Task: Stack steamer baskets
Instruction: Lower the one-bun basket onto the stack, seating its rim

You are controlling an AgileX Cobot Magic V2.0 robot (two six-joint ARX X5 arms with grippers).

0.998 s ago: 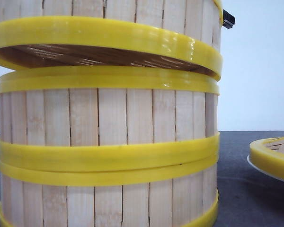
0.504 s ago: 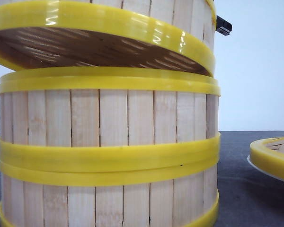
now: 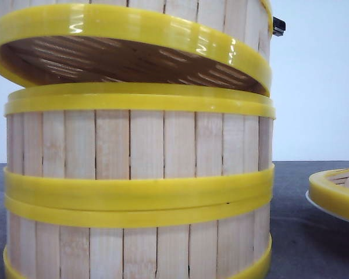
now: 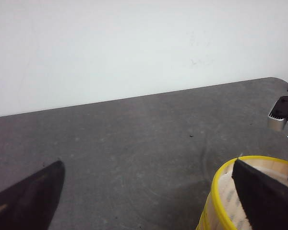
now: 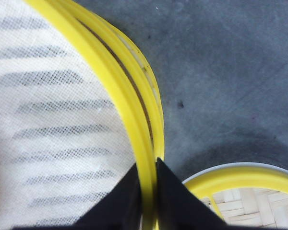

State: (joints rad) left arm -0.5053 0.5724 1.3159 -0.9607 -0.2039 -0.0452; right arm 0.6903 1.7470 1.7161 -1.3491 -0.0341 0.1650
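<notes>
Your right pincer was clamped on the yellow rim of the top steamer basket, one finger inside the wall, one outside. That basket hung tilted just above the stack of two baskets on the grey bench, with a gap open on the left side. Your left pincer stood spread wide and empty over bare bench beside the stack. Another basket sat on a white plate toward the bench's right edge.

Right gripper clamped on the rim of the raised steamer basket, left gripper with black fingers spread wide, holding nothing
</notes>
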